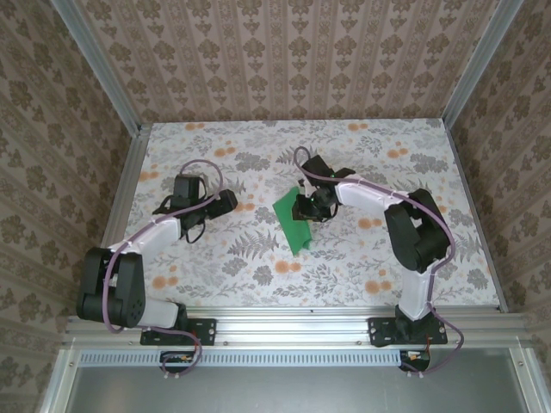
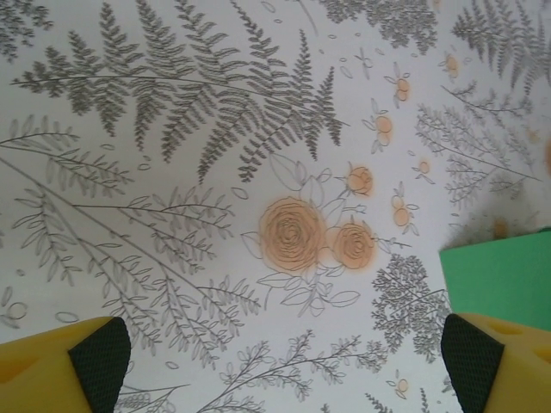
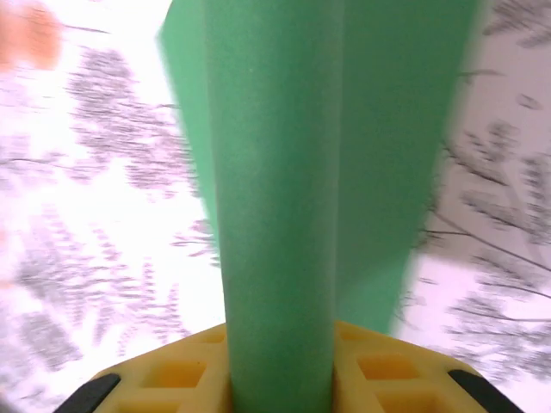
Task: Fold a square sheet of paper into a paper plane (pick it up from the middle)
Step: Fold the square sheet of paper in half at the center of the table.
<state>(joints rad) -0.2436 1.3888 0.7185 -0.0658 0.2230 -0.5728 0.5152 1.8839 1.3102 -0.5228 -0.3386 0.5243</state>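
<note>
Floral tabletop (image 2: 215, 172), edge of green paper (image 2: 504, 275) at right, left fingers (image 2: 60, 366) spread wide at bottom corners

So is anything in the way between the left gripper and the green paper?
Nothing visible. Only bare flowery tabletop lies between the left gripper, jaws open, and the green paper. The right gripper has its jaws pinching that paper.

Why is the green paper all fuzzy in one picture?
Right wrist view: the green paper sits very close to the lens, so it looks soft, and the tabletop behind is blurred and washed out. Left wrist view: the tabletop's print is sharp. Top view: evenly lit and clear.
</note>
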